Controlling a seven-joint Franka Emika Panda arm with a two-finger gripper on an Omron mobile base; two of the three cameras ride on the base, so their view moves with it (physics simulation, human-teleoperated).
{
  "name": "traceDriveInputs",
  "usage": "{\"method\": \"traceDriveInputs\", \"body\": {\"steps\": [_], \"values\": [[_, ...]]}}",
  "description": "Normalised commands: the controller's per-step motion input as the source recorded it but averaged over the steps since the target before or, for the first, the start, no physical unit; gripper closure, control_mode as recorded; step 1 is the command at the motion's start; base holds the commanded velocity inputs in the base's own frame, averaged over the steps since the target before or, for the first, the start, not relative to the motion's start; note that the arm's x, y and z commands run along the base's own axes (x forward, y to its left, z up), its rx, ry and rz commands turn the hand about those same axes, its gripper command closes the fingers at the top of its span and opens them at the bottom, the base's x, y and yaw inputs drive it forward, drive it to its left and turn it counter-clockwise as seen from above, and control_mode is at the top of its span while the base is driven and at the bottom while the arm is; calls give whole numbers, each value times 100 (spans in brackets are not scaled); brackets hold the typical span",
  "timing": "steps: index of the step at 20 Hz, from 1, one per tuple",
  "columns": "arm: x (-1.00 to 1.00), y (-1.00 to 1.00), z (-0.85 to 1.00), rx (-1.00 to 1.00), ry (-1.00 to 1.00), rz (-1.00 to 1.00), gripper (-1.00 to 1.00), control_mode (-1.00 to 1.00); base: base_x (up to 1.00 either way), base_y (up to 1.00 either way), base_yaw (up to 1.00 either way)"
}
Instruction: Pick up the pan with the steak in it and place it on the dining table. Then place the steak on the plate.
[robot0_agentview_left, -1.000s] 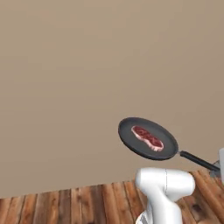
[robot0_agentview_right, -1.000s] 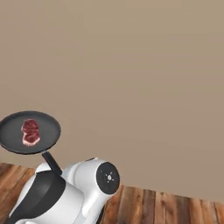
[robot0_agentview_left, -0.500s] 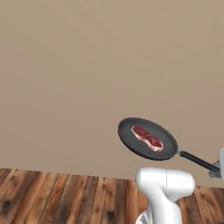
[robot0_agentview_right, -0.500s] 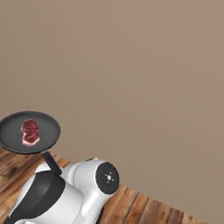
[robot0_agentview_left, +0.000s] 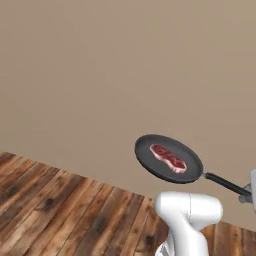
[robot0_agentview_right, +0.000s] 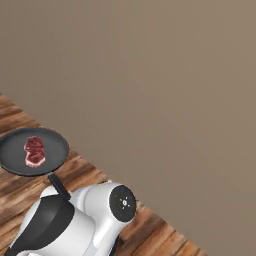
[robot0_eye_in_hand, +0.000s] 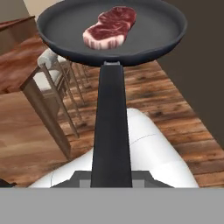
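Observation:
The dark pan (robot0_agentview_left: 169, 159) hangs level in the air in front of a plain beige wall, and the red steak (robot0_agentview_left: 168, 157) lies flat in its middle. In the right base view the pan (robot0_agentview_right: 33, 151) sits at the left, above the arm, with the steak (robot0_agentview_right: 34, 150) inside. My gripper (robot0_agentview_left: 248, 192) is shut on the end of the long black handle (robot0_eye_in_hand: 111, 131). The hand view looks along that handle to the pan (robot0_eye_in_hand: 65, 26) and steak (robot0_eye_in_hand: 109, 27). A reddish-brown top, apparently the dining table (robot0_eye_in_hand: 15, 65), lies at the left edge below. The plate is out of view.
Wooden chairs with pale seats (robot0_eye_in_hand: 52, 61) stand beside the reddish-brown top, under the pan. Plank flooring (robot0_agentview_left: 60, 210) spreads below, and the beige wall (robot0_agentview_right: 165, 75) rises close ahead. A dark wall (robot0_eye_in_hand: 205, 65) runs along the right of the hand view.
The whole scene has shifted as the base moves: the floor now reaches further up in both base views. The pan and steak keep their place relative to the arm.

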Motion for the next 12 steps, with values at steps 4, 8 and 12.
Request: {"method": "traceDriveInputs", "body": {"steps": [4,8,12], "values": [[0,0,0,0,0,0,100,100,-4,0,49],[0,0,0,0,0,0,100,100,-4,0,49],[0,0,0,0,0,0,100,100,-4,0,48]]}}
